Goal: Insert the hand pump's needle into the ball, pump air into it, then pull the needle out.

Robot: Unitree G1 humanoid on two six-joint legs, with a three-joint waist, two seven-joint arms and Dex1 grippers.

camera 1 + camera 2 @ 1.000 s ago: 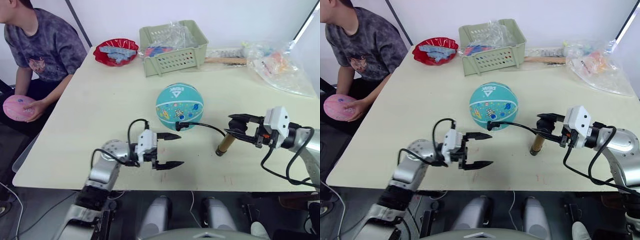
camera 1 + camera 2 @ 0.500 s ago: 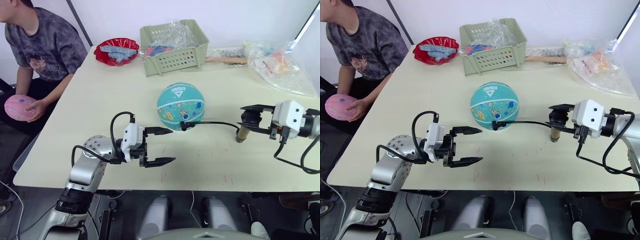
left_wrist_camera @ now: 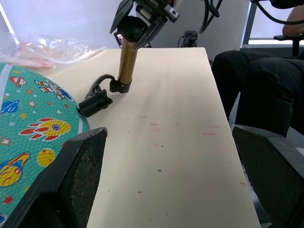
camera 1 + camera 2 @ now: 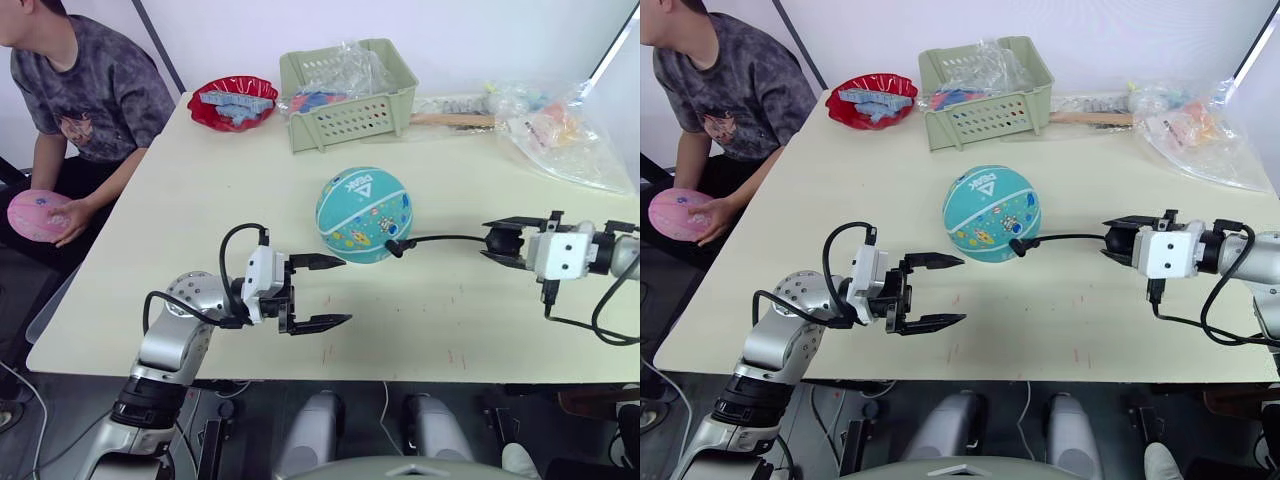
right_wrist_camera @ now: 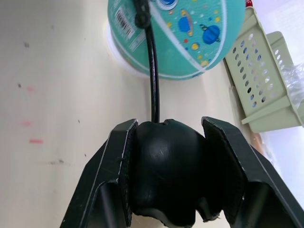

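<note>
Since a second earlier, our right gripper (image 4: 1122, 241), clamped on the slim brass-gold hand pump (image 3: 126, 61), had swung rightward, drawing the thin black hose (image 4: 440, 239) taut; the teal-blue printed rubber ball (image 4: 364, 214) rolled slightly, the needle's fitting apparently still seated. Our left gripper (image 4: 332, 292) hung open, empty. Bare table (image 4: 200, 200) surrounded them, with its right edge close.

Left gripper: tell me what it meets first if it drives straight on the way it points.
Probably the slim brass-gold hand pump held by the right gripper; the teal-blue rubber ball lies just beside that line, depth unclear.
</note>
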